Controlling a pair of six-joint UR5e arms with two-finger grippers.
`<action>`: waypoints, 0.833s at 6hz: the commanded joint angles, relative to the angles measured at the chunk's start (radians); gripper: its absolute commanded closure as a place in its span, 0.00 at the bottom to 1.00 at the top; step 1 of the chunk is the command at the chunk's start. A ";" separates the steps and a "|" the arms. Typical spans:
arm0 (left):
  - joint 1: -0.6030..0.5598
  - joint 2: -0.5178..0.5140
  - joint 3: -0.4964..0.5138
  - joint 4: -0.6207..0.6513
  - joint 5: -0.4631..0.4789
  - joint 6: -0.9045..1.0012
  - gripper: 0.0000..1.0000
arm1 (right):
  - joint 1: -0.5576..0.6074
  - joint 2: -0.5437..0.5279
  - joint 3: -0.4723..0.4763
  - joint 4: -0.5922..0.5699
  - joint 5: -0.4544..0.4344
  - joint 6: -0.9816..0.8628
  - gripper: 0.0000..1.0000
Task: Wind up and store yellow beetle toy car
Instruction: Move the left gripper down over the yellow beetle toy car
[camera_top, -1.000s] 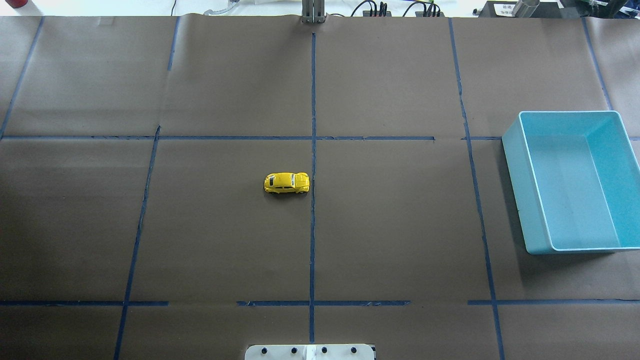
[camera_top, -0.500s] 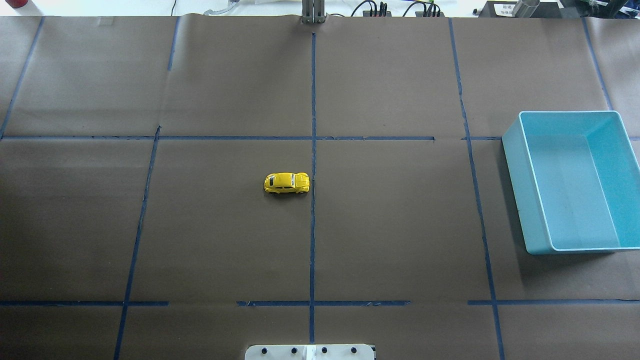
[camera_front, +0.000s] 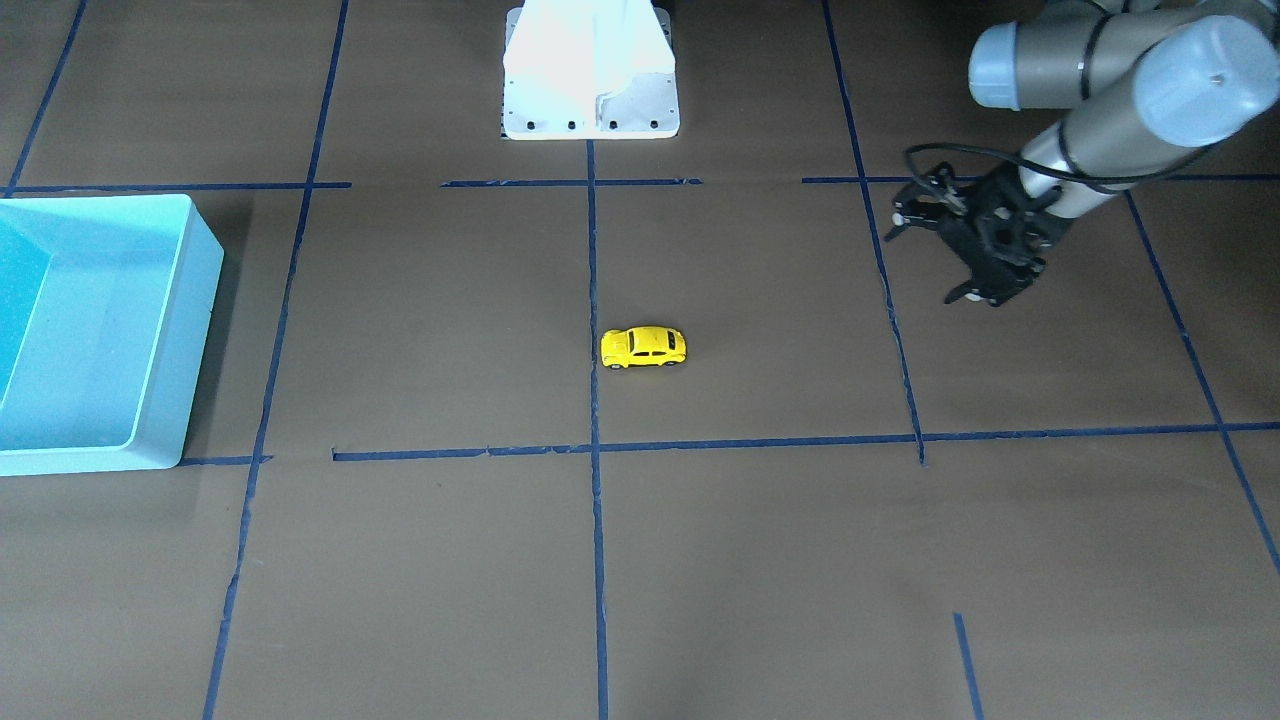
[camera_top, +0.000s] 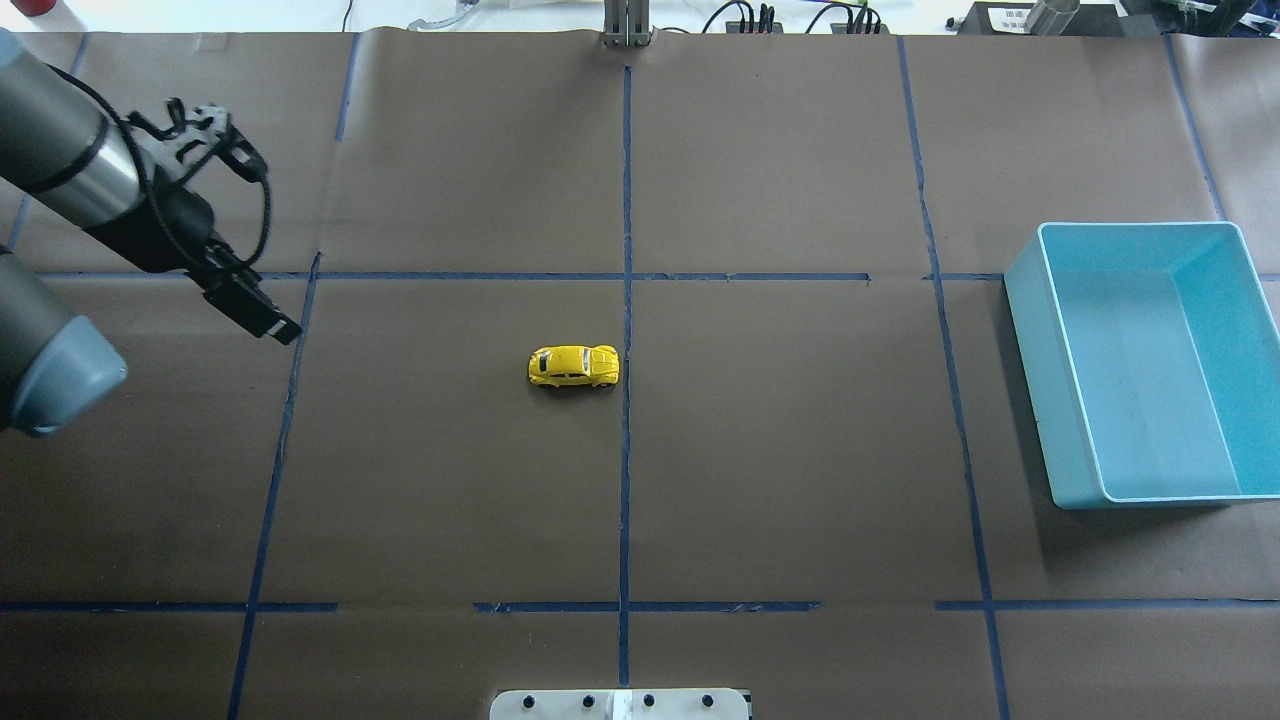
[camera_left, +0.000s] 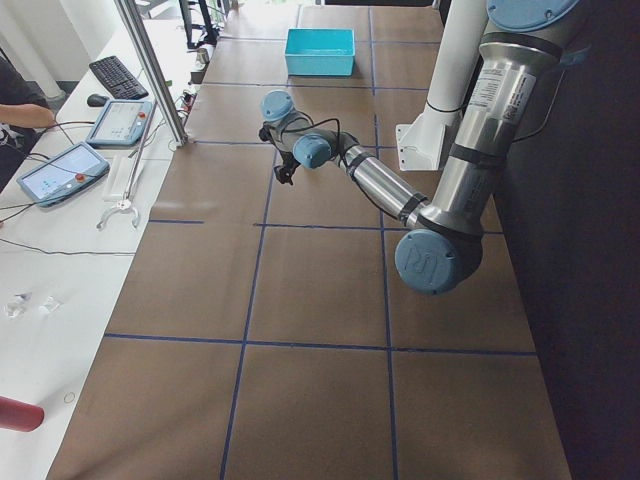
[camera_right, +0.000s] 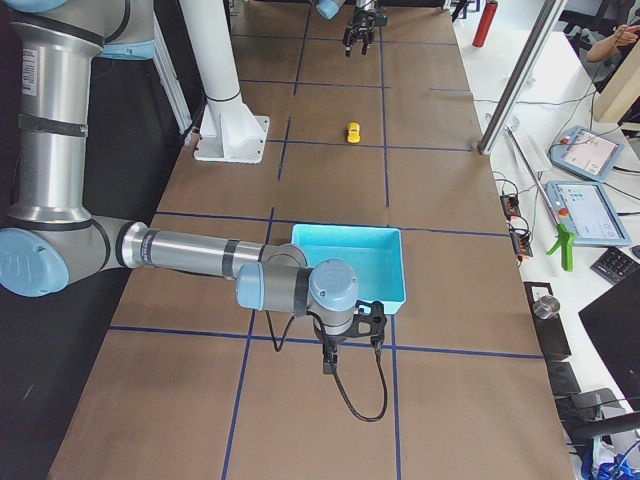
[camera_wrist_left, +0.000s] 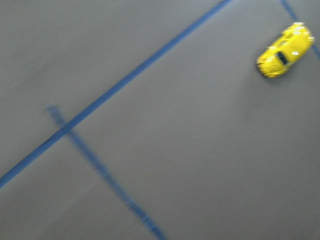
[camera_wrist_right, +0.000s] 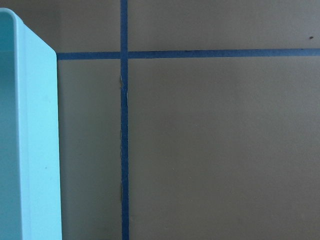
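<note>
The yellow beetle toy car (camera_top: 573, 367) stands on its wheels near the table's middle, just left of the centre tape line; it also shows in the front-facing view (camera_front: 644, 347) and the left wrist view (camera_wrist_left: 285, 50). My left gripper (camera_top: 266, 248) hovers open and empty far to the car's left, and shows in the front-facing view (camera_front: 928, 256). My right gripper (camera_right: 346, 345) is by the near corner of the light blue bin (camera_top: 1050, 400), seen only from the right side, and it is open. The bin is empty.
Blue tape lines divide the brown paper-covered table into a grid. The robot's white base (camera_front: 590, 70) stands at the near middle edge. The bin's wall (camera_wrist_right: 35, 150) fills the left of the right wrist view. Tablets and cables lie beyond the far edge.
My left arm and open gripper have come into the overhead view from the left. The car and the bin have not moved.
</note>
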 joint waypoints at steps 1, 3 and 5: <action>0.239 -0.111 -0.017 0.000 0.246 0.001 0.00 | -0.001 0.001 0.000 0.000 0.000 0.000 0.00; 0.412 -0.160 -0.013 0.002 0.418 0.005 0.00 | -0.001 0.001 0.000 0.002 0.000 0.000 0.00; 0.419 -0.270 0.033 0.117 0.419 0.047 0.00 | -0.001 0.001 0.003 0.000 0.000 0.000 0.00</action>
